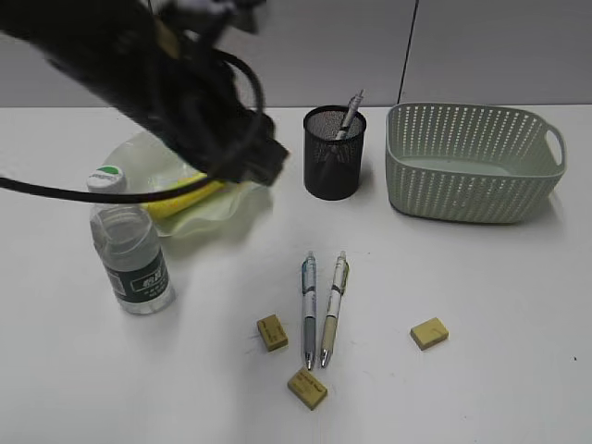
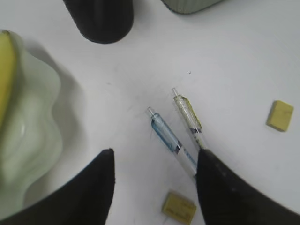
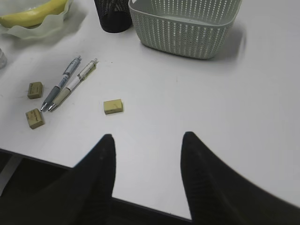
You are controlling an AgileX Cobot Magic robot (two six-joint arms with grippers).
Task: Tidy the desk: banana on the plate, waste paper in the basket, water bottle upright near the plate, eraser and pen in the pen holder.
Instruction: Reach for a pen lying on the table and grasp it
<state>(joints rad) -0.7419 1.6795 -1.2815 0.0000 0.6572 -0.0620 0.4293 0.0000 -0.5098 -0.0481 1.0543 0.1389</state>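
**Over the plate, with pens and erasers left to tidy**

On the white desk [image 1: 481,370], the banana [image 1: 185,196] lies on the wavy green plate [image 1: 231,205]. The water bottle [image 1: 131,250] stands upright just beside the plate, at about 7 o'clock from it. I judge those two jobs done.

The left arm hangs above the plate. The left gripper [image 2: 154,187] has its jaws apart and holds nothing. Below it lie the blue pen [image 2: 169,140] and the pale pen [image 2: 188,117], side by side. I think the pens come next. The gripper must drop down, pinch one pen across its middle, and carry it to the pen holder [image 1: 334,153] at 12 o'clock from the pens.

The right gripper [image 3: 147,140] is also spread apart and empty, near the desk's front edge.

The pen holder already has one pen [image 1: 351,116] sticking out. The basket [image 1: 472,162] sits at 3 o'clock from the holder. I cannot see any waste paper inside it or on the desk.

Three erasers lie loose: one [image 1: 272,331] at 9 o'clock from the pens, one [image 1: 307,388] at 6 o'clock, one [image 1: 429,332] at 3 o'clock.
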